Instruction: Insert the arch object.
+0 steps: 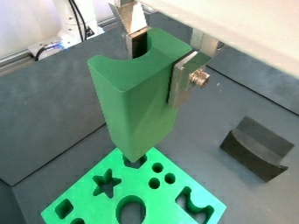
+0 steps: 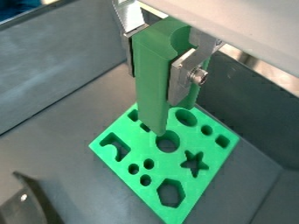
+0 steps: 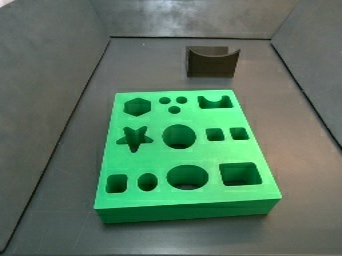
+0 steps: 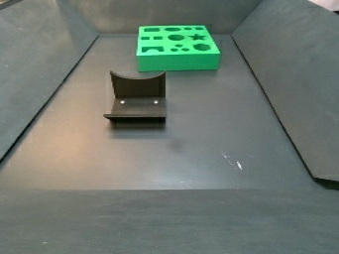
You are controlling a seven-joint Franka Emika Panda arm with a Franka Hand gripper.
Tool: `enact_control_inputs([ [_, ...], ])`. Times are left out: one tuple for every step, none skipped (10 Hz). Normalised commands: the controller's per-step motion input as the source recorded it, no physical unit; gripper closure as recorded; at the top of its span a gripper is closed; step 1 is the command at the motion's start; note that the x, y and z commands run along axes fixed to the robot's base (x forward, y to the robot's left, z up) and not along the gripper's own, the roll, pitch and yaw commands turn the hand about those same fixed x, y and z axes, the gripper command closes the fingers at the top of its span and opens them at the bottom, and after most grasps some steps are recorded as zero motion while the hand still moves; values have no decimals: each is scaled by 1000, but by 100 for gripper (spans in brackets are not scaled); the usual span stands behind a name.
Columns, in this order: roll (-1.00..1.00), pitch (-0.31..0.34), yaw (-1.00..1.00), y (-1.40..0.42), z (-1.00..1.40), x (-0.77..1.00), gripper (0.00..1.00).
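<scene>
The claw [image 1: 158, 63] is clamped on the arch object [image 1: 135, 105] above the green board [image 2: 163, 162]; slight misalignment could jam it against a hole's edge.

Dark grey floor [image 4: 159, 149] ringed by sloping dark grey walls [image 4: 284, 69]; light is soft and even.

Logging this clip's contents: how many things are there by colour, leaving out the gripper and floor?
Green: 2, the peg held in the gripper, above the holed board.
Dark grey: 1, the notched block.
Total: 3.
</scene>
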Motion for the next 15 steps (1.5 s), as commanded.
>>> enact_control_inputs([
  [94, 21, -823, 6, -820, 380, 100],
  [76, 34, -689, 66, -840, 589, 100],
  [73, 50, -583, 126, -857, 717, 100],
  [89, 57, -523, 171, -809, 786, 100],
  [51, 36, -551, 189, -714, 751, 100],
  [0, 0, -671, 191, -566, 586, 100],
  [0, 0, -740, 189, -489, 469, 100],
  [-193, -47, -611, 206, -269, 554, 100],
  [-333, -90, -386, 257, -240, 577, 100],
  [-344, -94, -371, 257, -246, 560, 100],
  [-279, -63, -571, 143, -214, 549, 100],
  [-113, 0, -791, 71, -397, 354, 100],
  [-41, 0, -883, 60, -431, 214, 100],
  [0, 0, -971, 37, -443, 100, 100],
  [-4, -6, -1000, 6, -411, 89, 100],
])
